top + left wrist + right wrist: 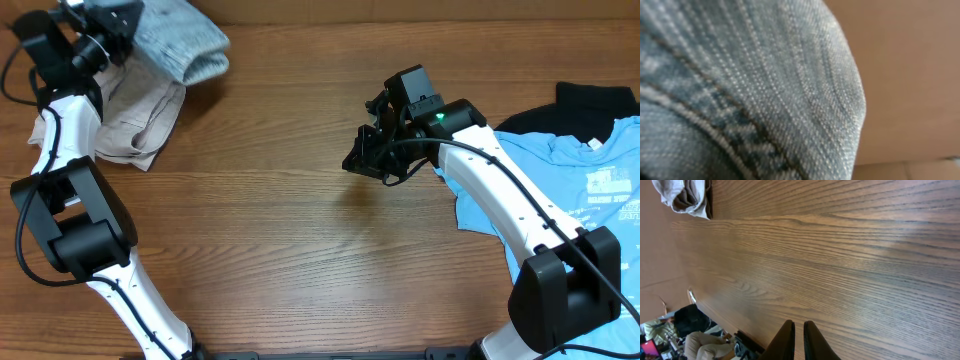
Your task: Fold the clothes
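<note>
Faded light-blue denim shorts (185, 45) bunched at upper left, touching crumpled beige shorts (135, 120). Left gripper (118, 22) on the denim, closed, seemingly pinching it; fingers hidden by cloth. Right gripper (799, 340) clenched, empty, mid-frame over brown wooden table (300, 250), well apart. Left arm nearer.

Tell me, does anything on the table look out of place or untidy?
Nothing spilled or damaged. At the overhead view's top left, the beige shorts lie crumpled, partly under the denim shorts. At the right, the blue T-shirt lies unfolded, partly over a black garment.
</note>
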You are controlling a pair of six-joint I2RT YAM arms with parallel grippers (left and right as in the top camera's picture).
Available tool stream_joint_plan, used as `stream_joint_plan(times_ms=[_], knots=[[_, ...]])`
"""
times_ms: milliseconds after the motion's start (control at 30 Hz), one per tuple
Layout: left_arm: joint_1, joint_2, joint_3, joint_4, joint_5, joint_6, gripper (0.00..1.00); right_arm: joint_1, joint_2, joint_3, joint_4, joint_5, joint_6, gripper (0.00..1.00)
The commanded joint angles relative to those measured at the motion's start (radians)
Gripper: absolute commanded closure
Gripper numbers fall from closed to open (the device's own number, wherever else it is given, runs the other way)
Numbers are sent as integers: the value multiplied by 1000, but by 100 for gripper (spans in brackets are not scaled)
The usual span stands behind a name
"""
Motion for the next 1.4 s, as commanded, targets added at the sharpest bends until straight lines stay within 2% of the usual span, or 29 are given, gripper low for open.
stream_joint_plan(times_ms=[0, 133, 267, 467, 667, 700, 733, 767, 833, 933, 1000, 1033, 1067, 1100, 1133, 1200, 1300, 1367], knots=[[50, -41, 29, -89, -68, 232, 96, 0, 0, 8, -2, -6, -10, 89], [95, -41, 29, -268, -91, 364, 95, 0, 0, 8, -6, -6, -10, 89], [146, -41, 29, -357, -90, 444, 89, 0, 0, 8, -6, -6, -10, 89], [199, -41, 29, -430, -111, 510, 67, 0, 0, 8, -6, -6, -11, 89], [237, -42, 59, -469, -86, 523, 57, 0, 0, 8, -13, -6, -11, 89], [264, -42, 130, -561, -59, 566, 28, 0, 0, 8, -18, -6, -11, 89], [275, -42, 171, -644, -61, 609, 12, 0, 0, 8, -18, -6, -11, 89], [283, -42, 216, -739, -61, 673, 0, 0, 0, 8, -17, -5, -11, 89], [288, -42, 281, -923, -106, 808, 0, 0, 0, 8, -16, 3, -11, 89], [288, -42, 370, -1175, -381, 900, 0, 0, 0, 8, -16, 21, -11, 88], [288, -42, 414, -1228, -377, 924, 3, 0, 0, 8, -13, 21, -11, 87], [287, -42, 437, -1242, -340, 945, 12, 0, 0, 8, -13, 21, -11, 87], [282, -42, 455, -1249, -296, 966, 35, 0, 0, 8, -12, 22, -11, 86], [273, -42, 473, -1252, -239, 987, 76, 0, 0, 8, -10, 26, -11, 86], [261, -42, 483, -1250, -203, 995, 96, 0, 0, 8, -9, 31, -11, 85], [224, -41, 483, -1238, -211, 1003, 96, 0, 0, 8, -5, 37, -11, 85], [157, -25, 450, -1192, -380, 1001, 96, 0, 0, 8, -2, 36, -10, 85], [113, -2, 407, -1133, -504, 953, 96, 0, 0, 8, -6, 36, -10, 85]])
